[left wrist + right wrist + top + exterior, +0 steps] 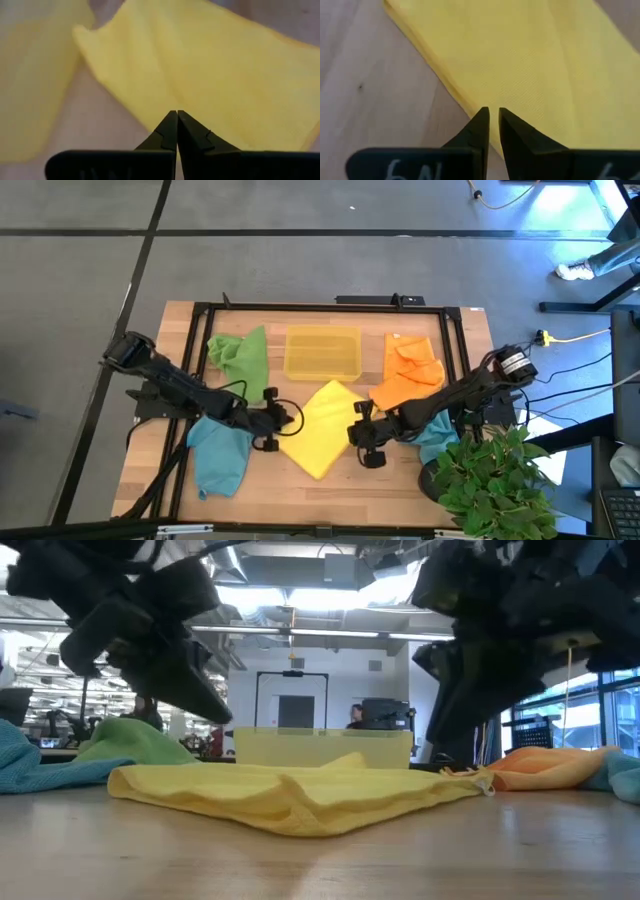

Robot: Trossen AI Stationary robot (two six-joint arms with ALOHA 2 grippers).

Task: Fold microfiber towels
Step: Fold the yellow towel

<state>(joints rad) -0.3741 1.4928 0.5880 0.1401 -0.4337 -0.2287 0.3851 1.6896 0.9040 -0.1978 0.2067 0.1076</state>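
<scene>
Mid-table, just in front of tray: yellow towel [323,426] lies diamond-wise on the wood, mostly flat w/ a low ridge along its near side; partly folded by the look of it.
Landmark: yellow plastic tray [322,352], at the back centre of the table.
Other towels: green towel [241,354] left of tray, orange towel [408,376] right of tray, both crumpled; teal towel [220,454] well front-left of tray.
Handling (my guess): light, soft, limp cloth; won't hold shape, slides easily on wood. Best pinched at a corner or along an edge, not mid-panel.
Left gripper [177,116]: at towel's left edge, low over it; fingers pressed together, nothing visibly between.
Right gripper [493,112]: at towel's right edge, arm reaching in from the front-right of tray; fingers a narrow slit apart, holding nothing.
</scene>
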